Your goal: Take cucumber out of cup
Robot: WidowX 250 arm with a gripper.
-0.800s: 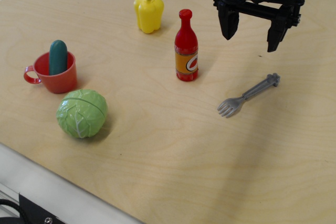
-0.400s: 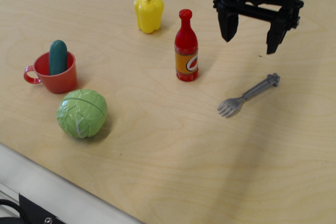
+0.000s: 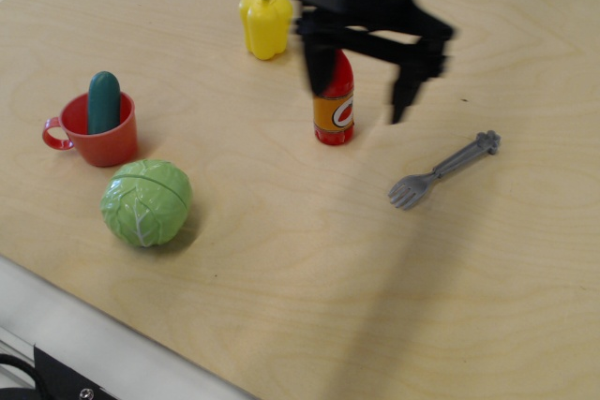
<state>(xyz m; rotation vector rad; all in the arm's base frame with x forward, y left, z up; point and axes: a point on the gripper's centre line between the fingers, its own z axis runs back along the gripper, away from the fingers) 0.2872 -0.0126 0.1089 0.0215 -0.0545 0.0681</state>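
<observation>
Cucumber: the smooth dark teal-green toy cucumber (image 3: 103, 101) stands upright, long axis vertical, rounded tip up.
Cup: small red-orange plastic cup (image 3: 97, 139) holds it.
My gripper (image 3: 361, 81): jaws spread wide, empty, blurred, well right of it.

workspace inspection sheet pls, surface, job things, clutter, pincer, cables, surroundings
surface: light wooden table, pale edge strip along the near left side
job's things: cucumber stands upright in the cup, top poking above the rim; cup handle points left
clutter: cabbage just in front of the cup; yellow pepper at the back; red bottle upright mid-table, partly behind the pincer; grey fork lying to the right
grippers: pincer open, motion-blurred, above the table by the bottle, far from the cup
cables: black one curving at the bottom left corner, another looping beside the top of the pincer
surroundings: dark fixture at the bottom left corner, unclear
</observation>
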